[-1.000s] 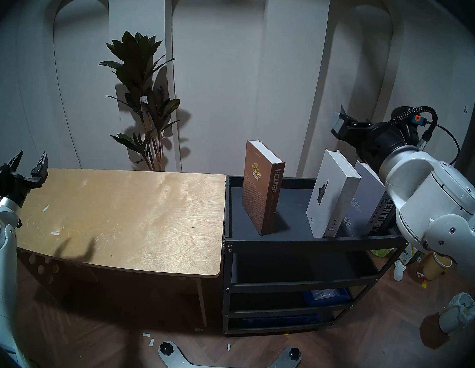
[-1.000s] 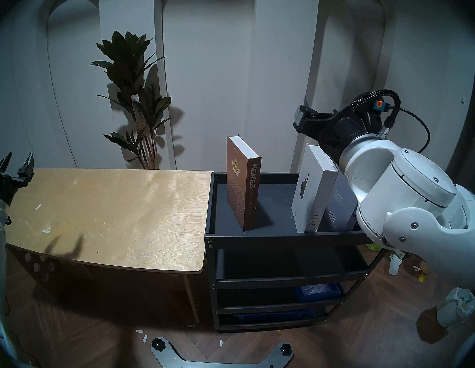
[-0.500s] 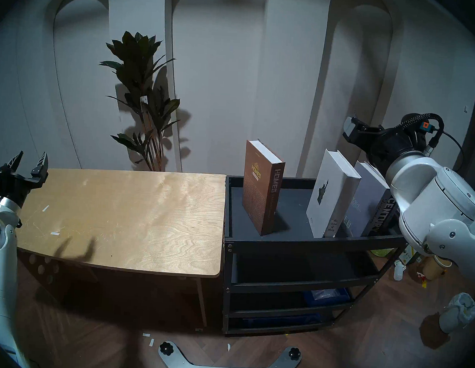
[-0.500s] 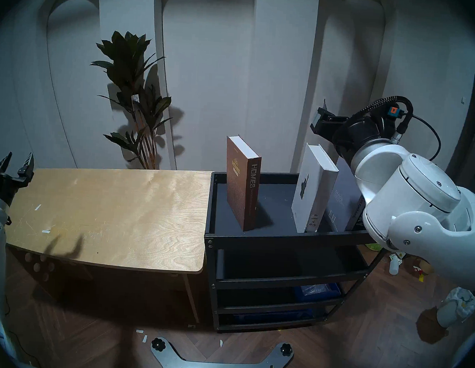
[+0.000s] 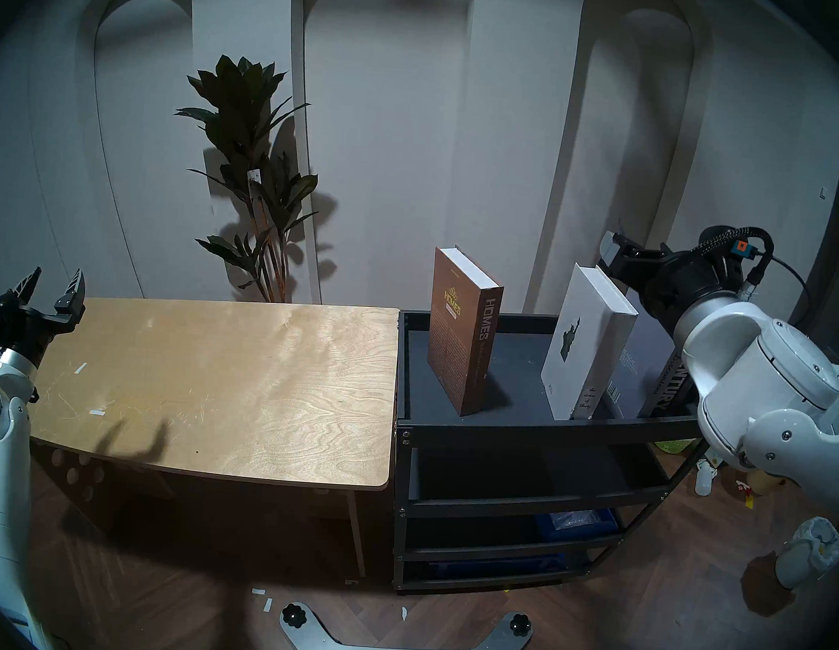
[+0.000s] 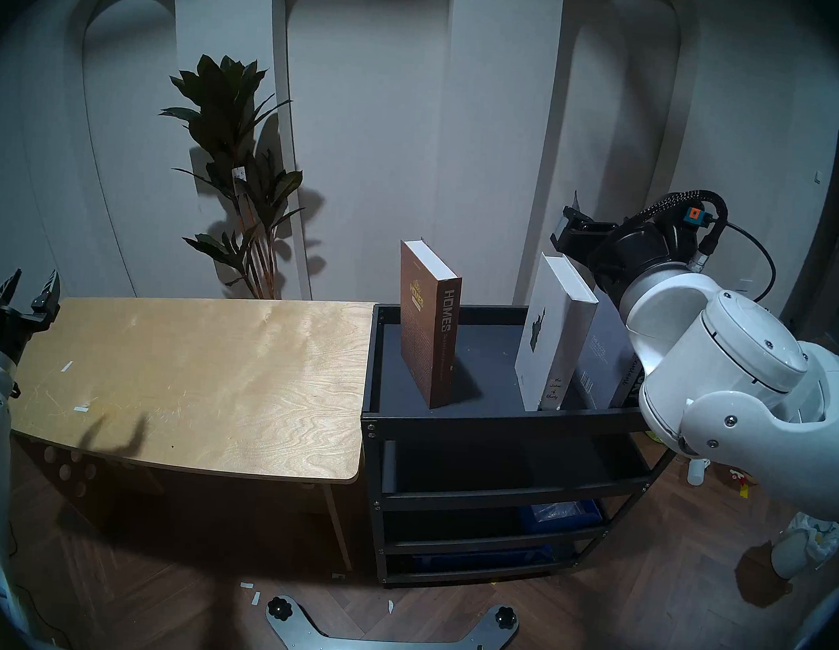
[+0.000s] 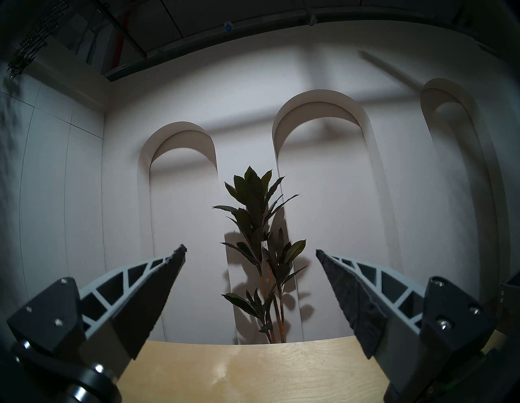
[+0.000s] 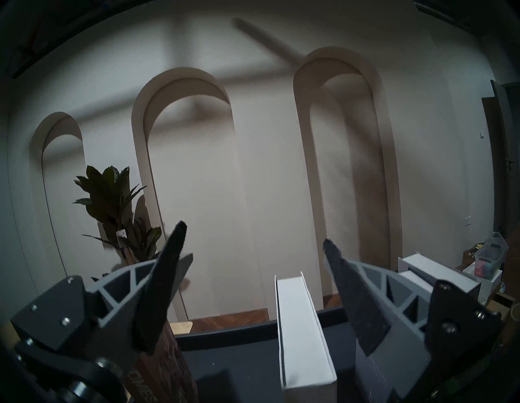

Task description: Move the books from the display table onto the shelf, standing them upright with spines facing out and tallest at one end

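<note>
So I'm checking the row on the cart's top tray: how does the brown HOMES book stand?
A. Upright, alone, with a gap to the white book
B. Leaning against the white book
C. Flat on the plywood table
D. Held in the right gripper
A: the brown HOMES book stands upright by itself on the cart's top tray, with bare tray between it and the white book.

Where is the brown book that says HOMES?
The brown HOMES book stands upright by itself on the left part of the black cart's top tray, next to the wooden table. A gap separates it from the white book on its right.
</note>
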Tool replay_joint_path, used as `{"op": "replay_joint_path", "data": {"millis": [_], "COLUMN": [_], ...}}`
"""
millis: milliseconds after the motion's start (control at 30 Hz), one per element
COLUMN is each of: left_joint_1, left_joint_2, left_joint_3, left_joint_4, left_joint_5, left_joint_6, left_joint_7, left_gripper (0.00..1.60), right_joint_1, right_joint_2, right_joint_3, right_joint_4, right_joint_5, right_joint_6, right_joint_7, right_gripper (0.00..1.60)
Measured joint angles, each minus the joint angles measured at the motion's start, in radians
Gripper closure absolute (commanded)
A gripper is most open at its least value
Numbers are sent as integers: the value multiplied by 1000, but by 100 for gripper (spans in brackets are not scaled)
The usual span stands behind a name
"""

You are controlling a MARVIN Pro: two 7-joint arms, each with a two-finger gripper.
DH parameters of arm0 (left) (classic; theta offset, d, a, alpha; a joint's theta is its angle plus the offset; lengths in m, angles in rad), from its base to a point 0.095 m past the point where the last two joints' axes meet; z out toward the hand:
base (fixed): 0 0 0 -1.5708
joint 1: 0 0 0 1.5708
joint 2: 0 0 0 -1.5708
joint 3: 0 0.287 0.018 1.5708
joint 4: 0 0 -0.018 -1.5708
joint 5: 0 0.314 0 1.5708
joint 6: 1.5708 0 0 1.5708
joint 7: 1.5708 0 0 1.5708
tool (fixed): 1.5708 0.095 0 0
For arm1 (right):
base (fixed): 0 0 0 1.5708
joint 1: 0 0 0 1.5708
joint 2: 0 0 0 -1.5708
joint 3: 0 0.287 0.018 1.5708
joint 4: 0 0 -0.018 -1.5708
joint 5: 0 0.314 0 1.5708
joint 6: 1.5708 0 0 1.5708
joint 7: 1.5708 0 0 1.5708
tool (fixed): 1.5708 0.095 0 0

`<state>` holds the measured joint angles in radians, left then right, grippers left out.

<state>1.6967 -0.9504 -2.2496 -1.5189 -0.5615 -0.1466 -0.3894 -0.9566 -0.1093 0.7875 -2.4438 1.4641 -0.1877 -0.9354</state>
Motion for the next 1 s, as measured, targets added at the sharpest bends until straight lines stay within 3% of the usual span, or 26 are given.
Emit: {"op": "replay_joint_path", "data": {"millis": [233,1000], "left_joint_1": [0,0], "left_joint_2": [0,-1], "left_joint_3": [0,0], "left_joint_4": [1,3], "left_joint_5": [0,1], "left_joint_6": [0,0], "left_joint_7": [0,0], "left_gripper": [0,0], "right_joint_1": [-51,-144], "right_joint_2": [4,12], "right_joint_3": [-89,-263], "right_joint_4": [0,2], "right_joint_5": [-4,-86], "right_joint_6": [-5,-61], "right_joint_7": [40,199], "right_gripper": [0,0]}}
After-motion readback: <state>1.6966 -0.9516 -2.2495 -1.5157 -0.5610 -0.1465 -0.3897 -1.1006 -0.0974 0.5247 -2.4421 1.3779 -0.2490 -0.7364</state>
